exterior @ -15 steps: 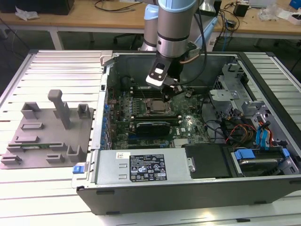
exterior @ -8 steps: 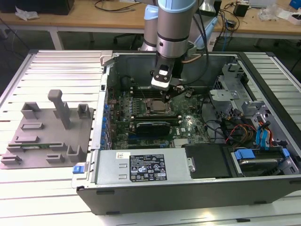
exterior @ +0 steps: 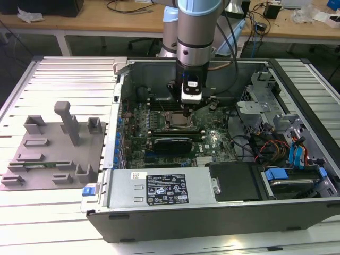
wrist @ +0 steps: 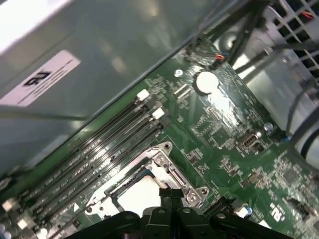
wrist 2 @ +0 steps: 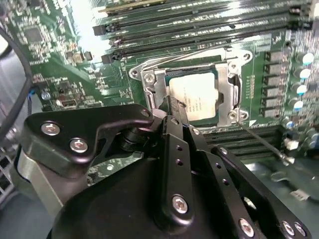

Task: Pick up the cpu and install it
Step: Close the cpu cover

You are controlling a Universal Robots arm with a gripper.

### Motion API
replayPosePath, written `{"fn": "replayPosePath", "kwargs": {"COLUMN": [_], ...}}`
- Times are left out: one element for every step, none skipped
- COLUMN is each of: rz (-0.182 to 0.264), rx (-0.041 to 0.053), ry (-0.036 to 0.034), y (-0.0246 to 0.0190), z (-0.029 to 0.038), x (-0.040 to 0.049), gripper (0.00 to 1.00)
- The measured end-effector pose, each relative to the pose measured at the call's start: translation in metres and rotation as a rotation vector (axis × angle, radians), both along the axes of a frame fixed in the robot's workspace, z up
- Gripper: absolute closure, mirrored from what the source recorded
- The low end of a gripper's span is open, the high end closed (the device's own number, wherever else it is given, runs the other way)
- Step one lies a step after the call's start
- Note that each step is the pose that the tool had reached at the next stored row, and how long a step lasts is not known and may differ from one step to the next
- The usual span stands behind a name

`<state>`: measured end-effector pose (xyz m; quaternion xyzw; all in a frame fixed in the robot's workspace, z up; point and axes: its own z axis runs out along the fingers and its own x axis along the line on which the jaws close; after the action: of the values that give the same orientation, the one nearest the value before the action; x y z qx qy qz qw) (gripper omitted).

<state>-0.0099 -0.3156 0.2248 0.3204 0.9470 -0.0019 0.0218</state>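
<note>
Background is wooden desks [exterior: 106, 21] strewn with cables, running across 12 o'clock in the exterior view. Up front is a ribbed metal desk [exterior: 64, 69] with an open computer case [exterior: 212, 218] lying on it. A grey moulded fixture tray [exterior: 53, 159] sits at about 9 o'clock from the case, just beside its wall.

The arm [exterior: 196, 32] comes straight down from 12 o'clock into the case, and the hand [exterior: 187, 110] hangs right over the middle of the motherboard [exterior: 212, 141]. The cpu [exterior: 175, 121] is just below it, towards 7 o'clock from the fingertips in that view.

In the second wrist view the cpu [wrist 2: 195, 97] lies flat in the socket [wrist 2: 149, 79], pale metal top facing up, with the metal socket frame around it. The hand [wrist 2: 170, 103] looks pressed together there, both black fingers [wrist 2: 175, 119] meeting in one narrow tip right at the edge of the chip. I honestly can't tell whether the tip touches the chip or sits just above it.

The first wrist view gives the same idea. The hand [wrist: 170, 193] is closed up with barely a seam between the tips, and the cpu [wrist: 137, 196] is bright inside the socket next to them. Long memory slots [wrist: 99, 144] run alongside the socket, and a round coin battery [wrist: 204, 82] sits further out on the green board.

A white label sticker [exterior: 166, 188] is on the grey cover at 6 o'clock of the case.
</note>
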Motion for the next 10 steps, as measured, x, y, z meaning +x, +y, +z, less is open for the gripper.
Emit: {"fn": "replayPosePath", "kwargs": {"rz": [0.031,0.072,0.095,0.112,0.15,0.176,0.194,0.218,0.236,0.266], "rx": [-0.0008,-0.0013,-0.0016,-0.0018,-0.002,-0.0022,-0.0024,-0.0025,-0.0026,-0.0027], "ry": [0.0,0.0,0.0,-0.0001,-0.0001,0.0,-0.0001,-0.0001,-0.0001,-0.0001], "y": [0.0,0.0,0.0,0.0,0.0,0.0,0.0,0.0,0.0,0.0], "z": [-0.0004,-0.001,-0.0013,-0.0016,-0.0022,-0.0026,-0.0029,-0.0033,-0.0036,-0.0041], "x": [0.0,0.0,0.0,0.0,0.0,-0.0001,0.0,0.0,0.0,0.0], "gripper": [0.89,0.89,0.89,0.89,0.89,0.89,0.89,0.89,0.89,0.89]}}
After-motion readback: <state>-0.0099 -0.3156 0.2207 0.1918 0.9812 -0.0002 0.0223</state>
